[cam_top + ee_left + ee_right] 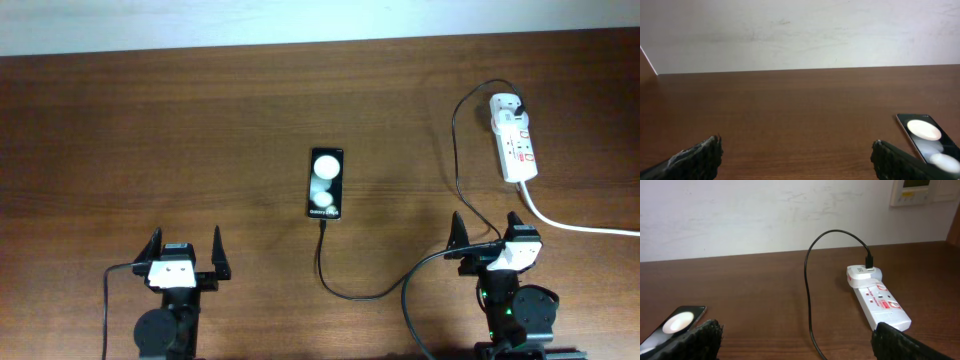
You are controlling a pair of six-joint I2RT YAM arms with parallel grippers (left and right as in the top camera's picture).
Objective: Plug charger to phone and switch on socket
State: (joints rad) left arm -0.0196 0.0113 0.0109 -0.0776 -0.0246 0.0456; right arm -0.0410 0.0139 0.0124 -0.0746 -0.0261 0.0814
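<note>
- Table (150, 130): dark brown wood; carries every item below.
- Wall (800, 30): off-white, along the table's far edge, beyond the phone (326, 183).
- Charger (453, 140): thin black cable. One end meets the phone's near short edge. It loops toward the robot, runs right past the right gripper and arcs up to the socket. Its black plug (869, 262) sits in a white adapter (863, 273).
- Socket (517, 150): white power strip with red markings, well to the phone's right and slightly farther back, lying flat. The adapter is at its far end. Switch position cannot be told.
- White cord (570, 224): thick; leaves the strip's near end and runs right, away from the phone.
- Left gripper (186, 240): nearer the robot than the phone and to its left. Jaws spread wide, holding nothing.
- Right gripper (486, 225): nearer the robot than the phone and to its right. Jaws spread wide, holding nothing.
- Phone: black, flat on the table, mid-table, two white round patches on its face.
- Wall panel (912, 191): small, white, mounted far right of the phone.
</note>
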